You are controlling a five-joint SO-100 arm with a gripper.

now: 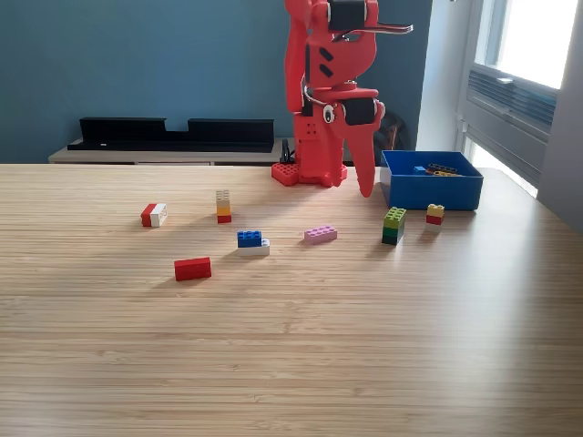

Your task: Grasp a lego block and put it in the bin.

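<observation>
While your tool [366,177] hung tip-down at upper centre, empty (jaws open, as far as I could tell), the nearest lego block [393,225], a green stack standing upright, sat just below and right of it on the bench [291,364], beside the bin [430,187] at right.

The red arm [321,100] stands folded upright on its base [308,173], which sits at the far edge of the surface [291,346]. Its upper links rise out of the exterior view's top edge, with black motor blocks set into the red shell. The tool [366,177] hangs down from the folded wrist, to the exterior view's right of the base, its long red finger [364,164] pointing at the surface with its tip just above it. Whether the jaws are parted cannot be told from this angle.
</observation>
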